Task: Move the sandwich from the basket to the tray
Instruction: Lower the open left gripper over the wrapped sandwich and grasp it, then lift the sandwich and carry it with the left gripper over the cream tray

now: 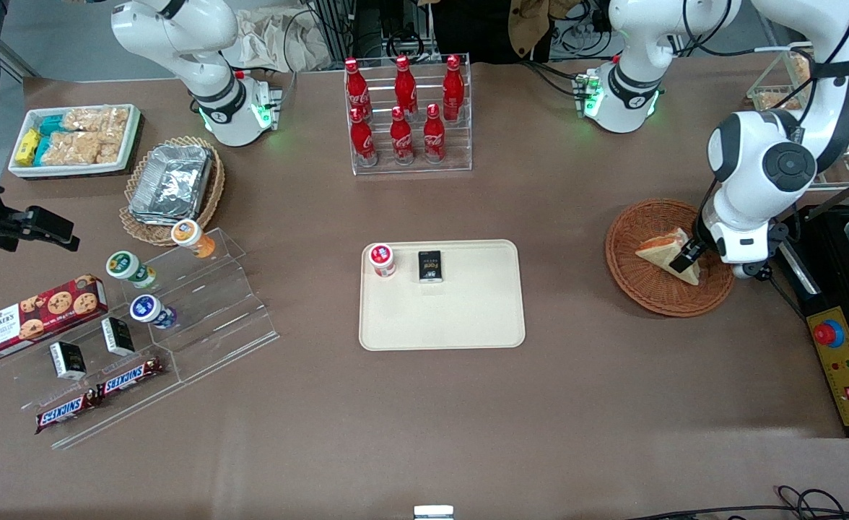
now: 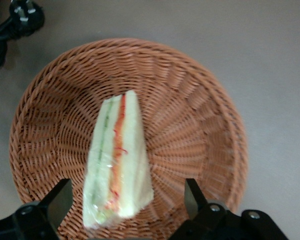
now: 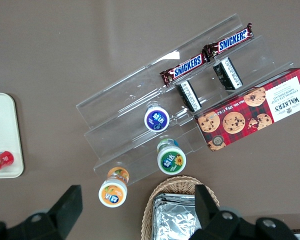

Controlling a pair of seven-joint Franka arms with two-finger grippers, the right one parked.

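Watching: I've got the left arm's gripper (image 2: 125, 200) low over the round reddish-brown woven wicker basket (image 1: 630, 278), fingers spread wide, one on each side of the wedge and touching neither face.
Hand: open, holding nothing; the black fingertips (image 2: 60, 197) straddle the wide end of the sandwich.
Risk one: I'd say the film wrap is the trouble. If the pads close on loose plastic rather than bread, the wedge could slide out on the lift.
Risk two: soft bread. Squeeze too hard and I reckon the layers squash or shear sideways.
Risk three: I'm straddling only the wide end, so the narrow tip may droop and drag on the basket's raised rim.
Risk four: at the drop, the flat cream-beige rectangular plastic tray (image 1: 468, 325) already carries a small red-capped white cup (image 1: 382, 259) and a little black packet (image 1: 430, 266) along its farther edge; a careless set-down could knock them.
Sandwich: triangular white-bread wedge (image 2: 117, 165) lying in the basket, cut edge up, showing a red-orange stripe beside a green one, glossy clear wrap over it.
Location: basket sits toward the working arm's end of the table, well apart from the tray.
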